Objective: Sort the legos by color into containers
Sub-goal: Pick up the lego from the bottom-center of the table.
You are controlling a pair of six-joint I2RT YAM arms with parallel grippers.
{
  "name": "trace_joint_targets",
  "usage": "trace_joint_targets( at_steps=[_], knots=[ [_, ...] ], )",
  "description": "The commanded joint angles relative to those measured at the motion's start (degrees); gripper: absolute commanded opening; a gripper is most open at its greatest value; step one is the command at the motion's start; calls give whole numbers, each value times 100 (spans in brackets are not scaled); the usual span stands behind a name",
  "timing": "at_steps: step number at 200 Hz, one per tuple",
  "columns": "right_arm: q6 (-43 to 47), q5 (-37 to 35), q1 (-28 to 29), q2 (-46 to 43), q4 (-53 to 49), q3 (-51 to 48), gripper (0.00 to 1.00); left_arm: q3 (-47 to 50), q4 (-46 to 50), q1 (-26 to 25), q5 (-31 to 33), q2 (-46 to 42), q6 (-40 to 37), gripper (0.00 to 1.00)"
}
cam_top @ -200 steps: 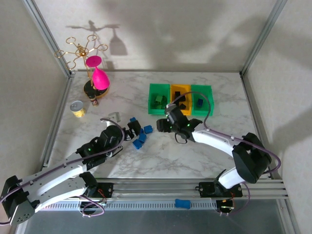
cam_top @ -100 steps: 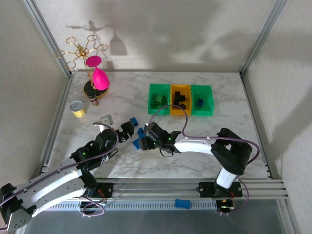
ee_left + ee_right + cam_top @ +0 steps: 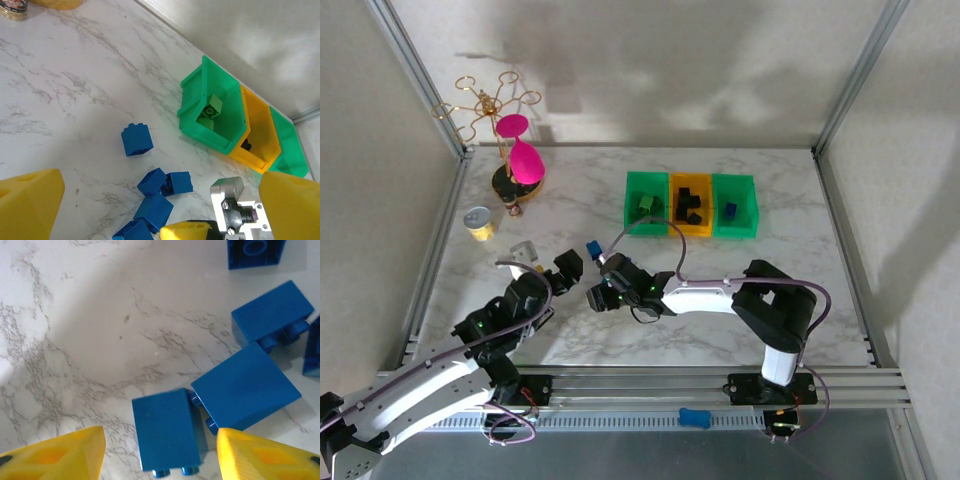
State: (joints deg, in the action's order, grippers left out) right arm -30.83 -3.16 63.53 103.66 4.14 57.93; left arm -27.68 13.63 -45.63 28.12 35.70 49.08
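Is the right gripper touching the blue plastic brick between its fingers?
Apart. Right wrist view: marble tabletop shows between the blue plastic brick and each yellow finger of the right gripper.

the left arm (image 3: 425, 378) and right arm (image 3: 705, 297) share white link shells between black joint housings, each on a black base (image 3: 768, 388). a thin purple-grey cable (image 3: 645, 223) loops along each. the left gripper (image 3: 161, 192) and right gripper (image 3: 160, 440) carry bright yellow wedge-shaped fingers (image 3: 60, 455); a silver bracket (image 3: 231, 197) with cross-head screws backs the right gripper's fingers.
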Motion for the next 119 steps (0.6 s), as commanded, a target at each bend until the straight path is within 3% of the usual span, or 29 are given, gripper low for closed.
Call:
trace_joint_targets(
  at_steps=[1,119],
  knots=[
    [107,46,80,220,16,156,60,104,199,54,211,-78,155,99],
    [297,-614,432,493,-511,520,46,166,429,54,576,-542,365,100]
  ],
)
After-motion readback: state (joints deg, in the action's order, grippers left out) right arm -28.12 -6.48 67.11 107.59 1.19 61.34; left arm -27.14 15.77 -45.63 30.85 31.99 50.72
